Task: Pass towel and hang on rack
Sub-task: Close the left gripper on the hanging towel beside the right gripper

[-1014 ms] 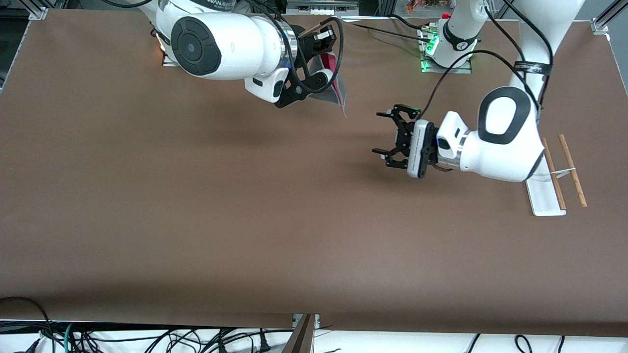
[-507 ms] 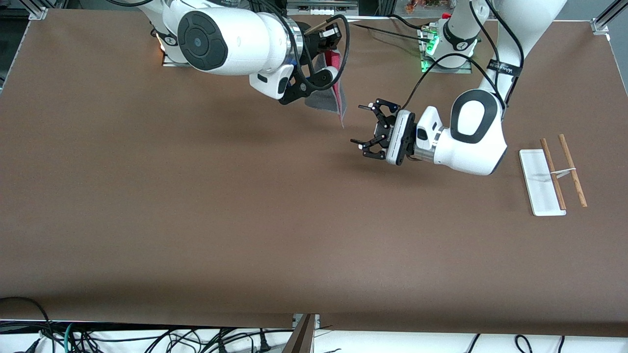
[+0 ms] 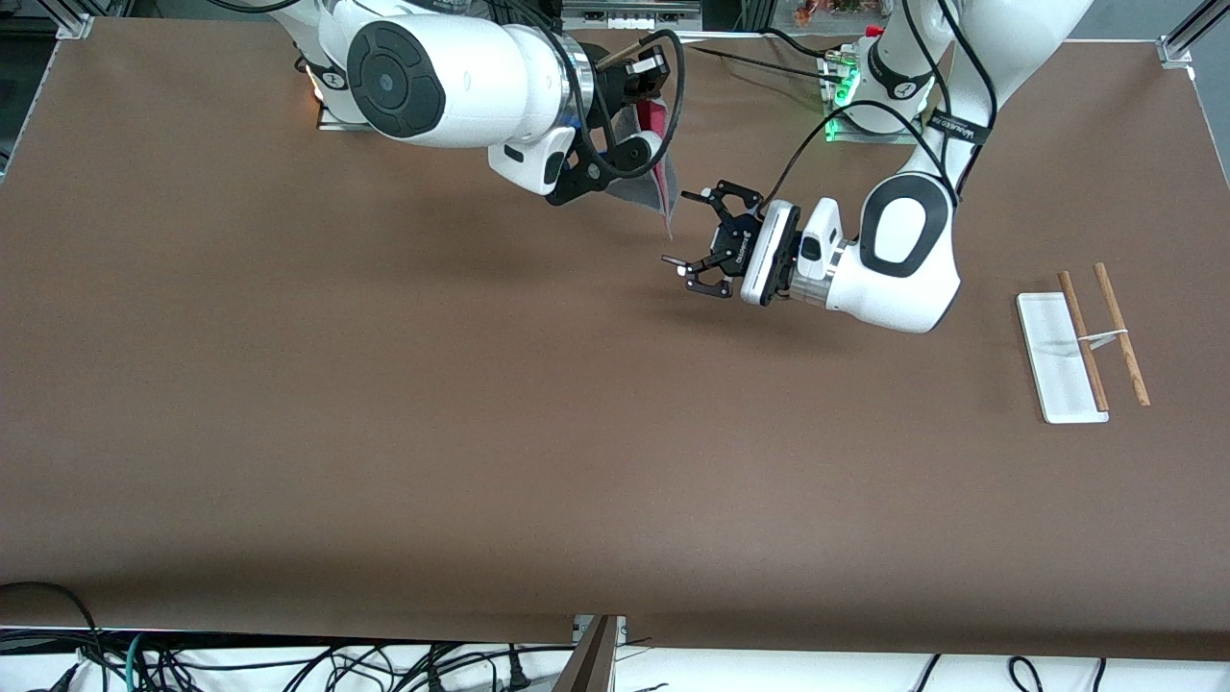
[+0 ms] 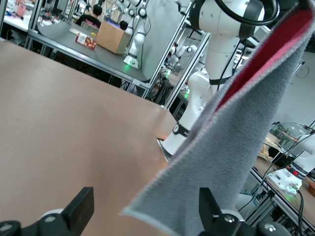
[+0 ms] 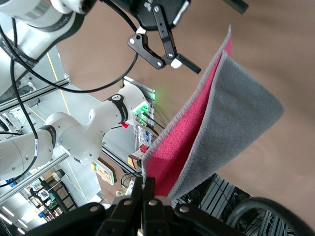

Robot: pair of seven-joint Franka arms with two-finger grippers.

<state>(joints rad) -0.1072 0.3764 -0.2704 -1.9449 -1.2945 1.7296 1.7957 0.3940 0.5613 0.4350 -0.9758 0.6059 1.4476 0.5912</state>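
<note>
Meanwhile, from the front, the left gripper (image 3: 688, 234), fingers spread, had closed in from nearer the one rack (image 3: 1081, 342) toward the one towel (image 3: 661, 187) hanging clamped in the right gripper (image 3: 642, 101), so handover looked imminent; both wrist views showed that folded cloth dangling.

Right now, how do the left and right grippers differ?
Fingers: the right gripper is shut; the left gripper is open.
Load: the right gripper pinches the folded towel, which hangs from it, grey outside and pink inside; the left gripper holds nothing, with the towel's free corner between its fingers.
Place: the right gripper is near the robots' bases; the left gripper is just beside the hanging towel.
Shared: both are above the table, away from the rack.
</note>
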